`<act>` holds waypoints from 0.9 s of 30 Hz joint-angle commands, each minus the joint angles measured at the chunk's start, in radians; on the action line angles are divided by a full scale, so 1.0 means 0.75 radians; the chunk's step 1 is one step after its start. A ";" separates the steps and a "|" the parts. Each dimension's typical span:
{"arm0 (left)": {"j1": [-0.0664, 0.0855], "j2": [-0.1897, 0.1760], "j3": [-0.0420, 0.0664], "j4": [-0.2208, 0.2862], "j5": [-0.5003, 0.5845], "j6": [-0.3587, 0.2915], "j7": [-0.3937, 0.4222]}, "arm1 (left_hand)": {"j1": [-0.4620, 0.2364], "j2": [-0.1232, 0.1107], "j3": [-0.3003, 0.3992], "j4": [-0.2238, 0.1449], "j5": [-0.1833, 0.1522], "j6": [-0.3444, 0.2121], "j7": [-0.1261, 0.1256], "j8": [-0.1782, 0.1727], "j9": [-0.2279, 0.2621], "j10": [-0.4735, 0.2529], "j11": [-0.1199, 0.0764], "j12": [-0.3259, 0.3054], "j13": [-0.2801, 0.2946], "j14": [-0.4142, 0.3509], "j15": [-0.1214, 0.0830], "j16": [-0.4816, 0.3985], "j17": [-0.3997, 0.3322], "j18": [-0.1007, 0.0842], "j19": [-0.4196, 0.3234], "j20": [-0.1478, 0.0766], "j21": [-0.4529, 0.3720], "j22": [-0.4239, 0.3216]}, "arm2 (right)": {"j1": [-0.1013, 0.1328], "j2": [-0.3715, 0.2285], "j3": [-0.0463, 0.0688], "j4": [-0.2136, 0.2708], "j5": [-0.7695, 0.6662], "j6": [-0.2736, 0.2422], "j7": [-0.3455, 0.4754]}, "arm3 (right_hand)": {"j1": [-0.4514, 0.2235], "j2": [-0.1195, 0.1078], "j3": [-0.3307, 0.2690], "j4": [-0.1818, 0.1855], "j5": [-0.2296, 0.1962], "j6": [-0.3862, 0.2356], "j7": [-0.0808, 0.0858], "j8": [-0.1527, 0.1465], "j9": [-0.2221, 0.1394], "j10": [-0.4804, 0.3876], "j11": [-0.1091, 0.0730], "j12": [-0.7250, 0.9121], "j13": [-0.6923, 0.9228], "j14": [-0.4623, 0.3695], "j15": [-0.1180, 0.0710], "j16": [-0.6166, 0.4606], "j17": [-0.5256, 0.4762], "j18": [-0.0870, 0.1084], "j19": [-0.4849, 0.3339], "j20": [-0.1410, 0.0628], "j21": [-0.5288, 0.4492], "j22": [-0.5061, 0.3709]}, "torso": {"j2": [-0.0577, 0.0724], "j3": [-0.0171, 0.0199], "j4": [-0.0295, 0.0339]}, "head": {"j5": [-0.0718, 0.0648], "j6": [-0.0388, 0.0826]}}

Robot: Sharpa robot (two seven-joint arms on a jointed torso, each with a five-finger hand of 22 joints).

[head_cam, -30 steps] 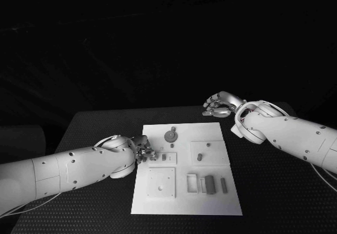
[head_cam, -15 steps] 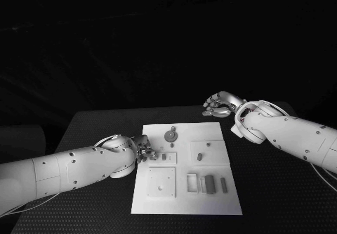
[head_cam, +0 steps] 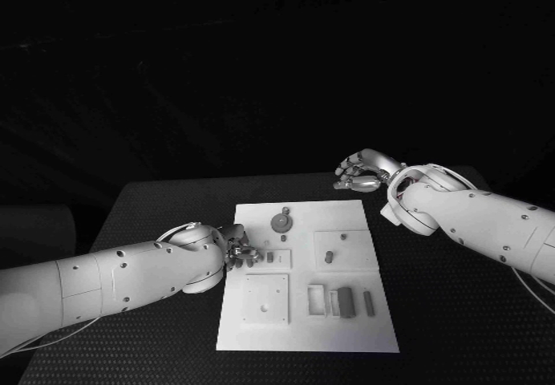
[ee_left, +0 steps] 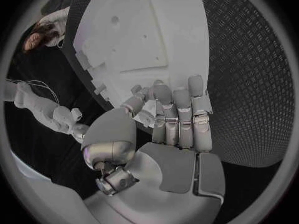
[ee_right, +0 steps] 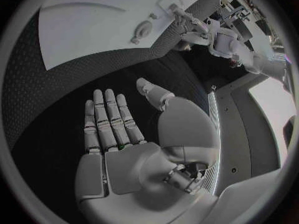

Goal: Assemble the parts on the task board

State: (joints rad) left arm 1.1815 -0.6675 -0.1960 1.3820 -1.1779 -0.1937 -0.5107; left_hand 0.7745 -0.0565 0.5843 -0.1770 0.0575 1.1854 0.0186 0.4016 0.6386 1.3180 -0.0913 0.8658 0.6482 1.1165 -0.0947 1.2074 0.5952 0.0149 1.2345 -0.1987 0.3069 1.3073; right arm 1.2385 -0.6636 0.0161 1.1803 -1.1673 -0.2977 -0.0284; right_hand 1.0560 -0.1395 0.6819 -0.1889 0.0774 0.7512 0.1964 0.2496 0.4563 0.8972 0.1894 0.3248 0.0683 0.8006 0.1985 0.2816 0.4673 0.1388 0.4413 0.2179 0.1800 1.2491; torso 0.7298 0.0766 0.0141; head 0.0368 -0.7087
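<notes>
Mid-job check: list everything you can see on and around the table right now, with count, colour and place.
Black textured table: one, under everything.
White rectangular task board: one, white, middle of the table.
Raised white square plates on the board: three that I can tell, white; near-left, mid-left, mid-right.
Grey round disc part with a stem: one, grey, far end of the board.
Small grey peg parts: two, grey, on the mid-right plate.
Grey upright bar parts: several, exact count unclear, near-right of the board.
Left hand: one, silver, at the board's left edge, fingers curled; whether it holds a part is unclear.
Right hand: one, silver, beyond the board's far right corner, fingers apart, holding nothing.
</notes>
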 commanded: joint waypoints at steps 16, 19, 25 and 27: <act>-0.001 -0.006 0.000 -0.008 0.017 -0.003 -0.004 | -0.074 -0.076 -0.011 0.074 -0.013 -0.017 0.001 0.000 0.003 -0.010 0.005 0.008 -0.003 -0.007 -0.010 0.013 -0.006 0.014 -0.011 0.000 0.010 0.029 | -0.001 0.002 0.001 -0.001 -0.002 0.014 0.015 | 0.007 -0.009 -0.002 0.006 0.002 -0.010 0.038 0.008 -0.003 0.014 0.000 -0.010 -0.001 -0.004 0.003 0.003 -0.004 -0.027 -0.002 -0.003 -0.009 0.004 | 0.001 -0.0019 0.0007 | -0.002 0.003; -0.001 -0.008 0.000 -0.015 0.017 -0.020 -0.004 | -0.154 -0.012 -0.217 -0.022 -0.008 -0.036 -0.002 0.009 0.016 -0.022 -0.001 0.010 0.001 -0.023 -0.017 0.022 -0.007 0.025 -0.035 -0.008 0.010 0.029 | -0.001 0.003 0.001 -0.002 -0.002 0.014 0.015 | 0.007 -0.009 -0.002 0.006 0.002 -0.010 0.038 0.008 -0.003 0.014 0.000 -0.011 -0.001 -0.004 0.003 0.003 -0.004 -0.027 -0.002 -0.003 -0.010 0.004 | 0.001 -0.0023 0.0010 | -0.005 0.004; -0.001 -0.007 0.001 -0.017 0.028 -0.040 0.003 | -0.177 -0.016 -0.241 -0.023 -0.010 -0.040 -0.001 0.006 0.014 -0.024 0.003 0.007 -0.001 -0.025 -0.017 0.020 -0.010 0.021 -0.034 -0.005 0.008 0.026 | -0.003 0.002 0.001 -0.003 -0.002 0.014 0.016 | 0.007 -0.009 -0.002 0.006 0.002 -0.011 0.038 0.008 -0.003 0.015 0.000 -0.012 -0.001 -0.004 0.003 0.003 -0.005 -0.028 -0.002 -0.003 -0.011 0.005 | 0.001 -0.0016 -0.0002 | -0.003 0.005; -0.001 -0.007 0.001 -0.017 0.033 -0.051 0.008 | -0.180 -0.017 -0.244 -0.024 -0.010 -0.041 -0.001 0.006 0.014 -0.024 0.003 0.007 -0.001 -0.025 -0.018 0.020 -0.011 0.021 -0.035 -0.005 0.007 0.025 | -0.003 0.002 0.001 -0.003 -0.002 0.014 0.016 | 0.007 -0.009 -0.002 0.006 0.002 -0.011 0.038 0.008 -0.004 0.015 0.000 -0.012 -0.001 -0.005 0.003 0.003 -0.005 -0.028 -0.002 -0.003 -0.011 0.005 | 0.001 -0.0019 0.0004 | -0.005 0.004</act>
State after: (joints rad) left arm 1.1812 -0.6741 -0.1954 1.3683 -1.1665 -0.2072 -0.5129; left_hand 0.6496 -0.0708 0.4048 -0.1948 0.0531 1.1625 0.0176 0.4035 0.6492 1.3056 -0.0894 0.8704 0.6476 1.1040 -0.1071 1.2190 0.5883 0.0148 1.2129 -0.2021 0.3107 1.3078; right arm 1.2369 -0.6622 0.0161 1.1778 -1.1673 -0.2969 -0.0277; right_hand 1.0560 -0.1395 0.6819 -0.1889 0.0774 0.7512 0.1964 0.2496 0.4546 0.9045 0.1894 0.3209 0.0683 0.8006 0.1985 0.2816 0.4643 0.1388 0.4413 0.2179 0.1761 1.2519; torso 0.7305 0.0750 0.0144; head 0.0339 -0.7044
